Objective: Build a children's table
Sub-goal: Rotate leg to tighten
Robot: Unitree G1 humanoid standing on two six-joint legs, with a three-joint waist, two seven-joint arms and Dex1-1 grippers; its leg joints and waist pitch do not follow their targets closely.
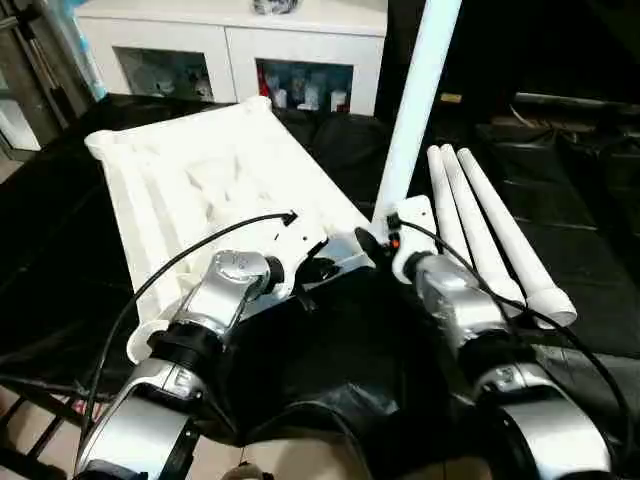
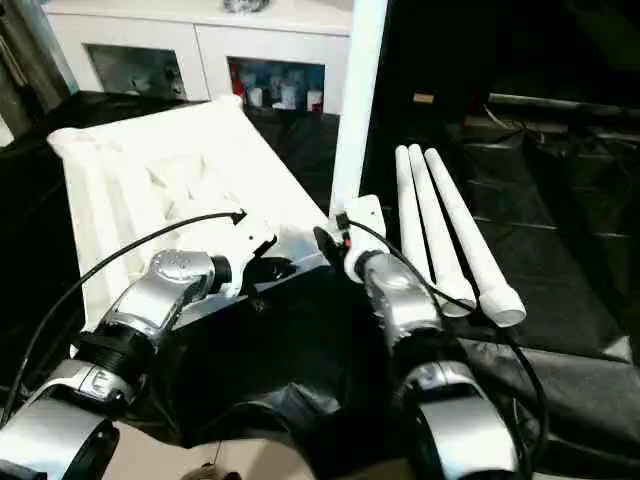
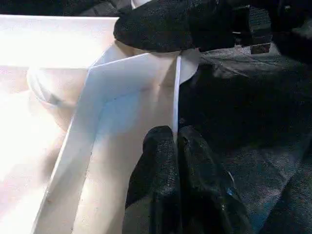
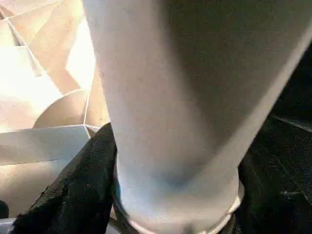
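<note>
Silver forearms reach forward; my left gripper [image 3: 174, 146] is pinched tight on a thin rib at the tabletop's [image 1: 190, 190] near corner, ribbed underside up on the black sheet. My right gripper [image 1: 375, 243] clasps the upright leg [image 1: 415, 110] at that corner, fingers spread around it. Three spare legs [image 1: 490, 240] lie just beside, to the right

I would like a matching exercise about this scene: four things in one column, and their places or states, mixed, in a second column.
1. tabletop
2. upright leg
3. three spare legs
4. left gripper

a. lying side by side on the black cloth
b. shut on a thin rib
c. underside up
d. standing at the tabletop's near corner

Pairs: 1-c, 2-d, 3-a, 4-b
</note>
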